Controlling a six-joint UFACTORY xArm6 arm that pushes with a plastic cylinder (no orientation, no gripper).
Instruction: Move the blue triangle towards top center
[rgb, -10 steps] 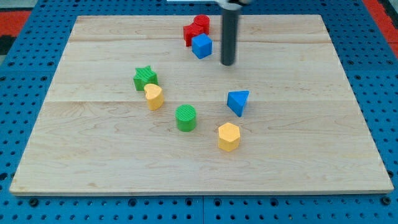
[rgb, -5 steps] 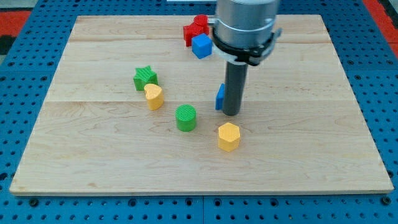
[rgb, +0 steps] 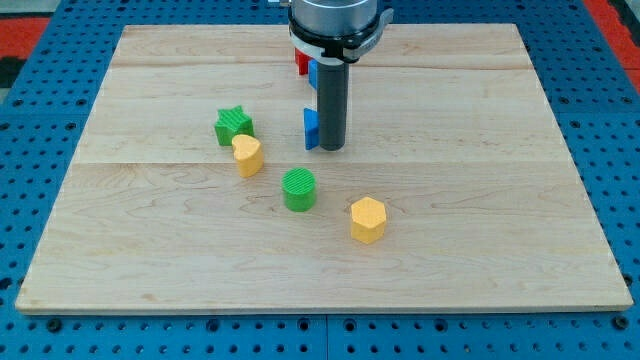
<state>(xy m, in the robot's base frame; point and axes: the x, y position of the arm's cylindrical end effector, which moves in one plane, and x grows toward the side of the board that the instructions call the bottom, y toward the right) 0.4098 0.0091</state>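
Your rod has no pincer to open or close; my tip (rgb: 331, 148) sits pressed against the view's right side of the blue triangle (rgb: 311, 129), which lies just above board centre, mostly hidden behind the rod. Push on from that side and the block may slide toward the view's left, not the top (contact looks off-centre). Straight ahead wait the blue cube (rgb: 313, 72) and a red block (rgb: 299, 59), both risking a knock.

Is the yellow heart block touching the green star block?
Yes, the yellow heart sits directly against the lower right side of the green star, with no gap visible between them.
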